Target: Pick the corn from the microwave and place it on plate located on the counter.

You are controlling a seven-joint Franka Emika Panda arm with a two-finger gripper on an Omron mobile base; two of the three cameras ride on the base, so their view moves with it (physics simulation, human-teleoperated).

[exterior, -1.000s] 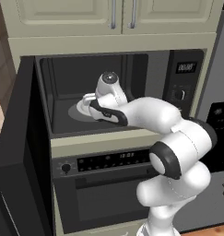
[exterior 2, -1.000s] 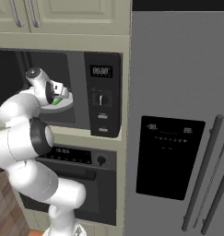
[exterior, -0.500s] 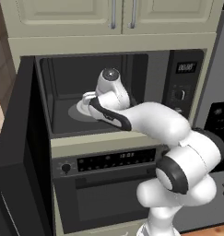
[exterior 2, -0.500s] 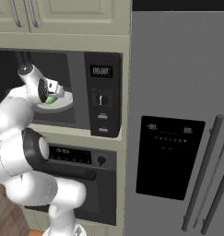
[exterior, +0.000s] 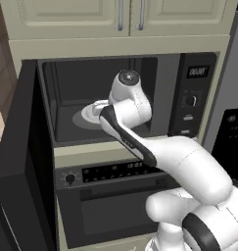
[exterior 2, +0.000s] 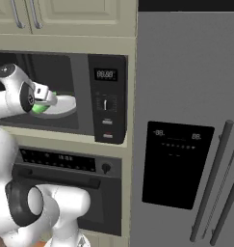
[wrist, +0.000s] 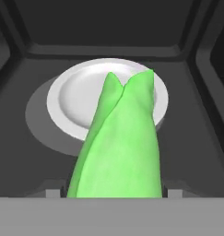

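Now fingers pinching corn, above white plate inside microwave.

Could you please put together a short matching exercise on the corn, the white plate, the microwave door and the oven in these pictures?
Things:
1. corn
2. white plate
3. microwave door
4. oven

States or places:
A. swung open to the left
B. directly below the microwave
C. bright green, close up between the gripper fingertips
D. on the grey turntable inside the cavity

Pairs: 1-C, 2-D, 3-A, 4-B
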